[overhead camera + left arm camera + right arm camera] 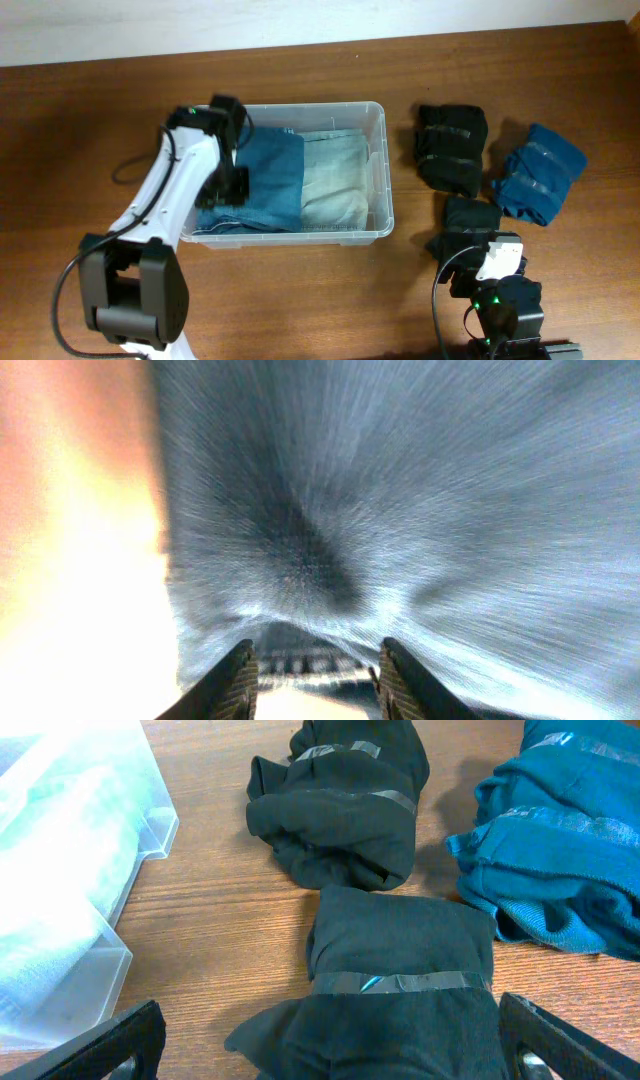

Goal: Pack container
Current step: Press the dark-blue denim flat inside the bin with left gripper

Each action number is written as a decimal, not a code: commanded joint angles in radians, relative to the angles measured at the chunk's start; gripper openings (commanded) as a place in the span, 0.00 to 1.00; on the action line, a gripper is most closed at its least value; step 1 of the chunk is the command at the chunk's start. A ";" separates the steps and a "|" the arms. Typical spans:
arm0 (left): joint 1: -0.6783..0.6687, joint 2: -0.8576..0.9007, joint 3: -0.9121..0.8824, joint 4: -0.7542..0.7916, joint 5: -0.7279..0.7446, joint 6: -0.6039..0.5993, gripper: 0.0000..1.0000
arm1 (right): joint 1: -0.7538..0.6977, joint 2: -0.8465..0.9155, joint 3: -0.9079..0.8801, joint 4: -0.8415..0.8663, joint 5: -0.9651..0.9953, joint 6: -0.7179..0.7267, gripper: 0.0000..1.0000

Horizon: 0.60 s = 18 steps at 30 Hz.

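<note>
The left claw (pixel 318 682), fingers spread, is pressing into a blue cloth (pixel 275 180) lying beside a pale cloth (pixel 335 180) inside the bin (pixel 381 170), which is sitting mid-way along the table (pixel 300 300), mouth up, long axis running left-right, while the right claw (pixel 335 1045) is hanging splayed over a black bundle (pixel 400 945).

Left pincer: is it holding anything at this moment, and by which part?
Nothing is clearly held. The left pincer is open, its fingers apart against the blue jeans in the container.
</note>
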 commanded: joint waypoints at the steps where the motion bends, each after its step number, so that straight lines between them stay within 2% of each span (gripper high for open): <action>1: 0.007 -0.083 0.208 0.011 0.007 0.006 0.48 | -0.008 -0.006 -0.008 0.002 -0.002 0.005 0.98; 4: 0.007 -0.092 0.286 0.091 0.007 0.048 0.50 | -0.008 -0.006 -0.008 0.002 -0.002 0.005 0.98; 10: 0.006 -0.042 0.238 0.307 0.007 0.100 0.50 | -0.008 -0.006 -0.008 0.002 -0.002 0.005 0.98; 13: 0.005 0.031 0.224 0.349 0.008 0.100 0.50 | -0.008 -0.006 -0.008 0.002 -0.002 0.005 0.98; 18: 0.005 0.191 0.224 0.331 0.011 0.099 0.49 | -0.008 -0.006 -0.008 0.002 -0.002 0.005 0.98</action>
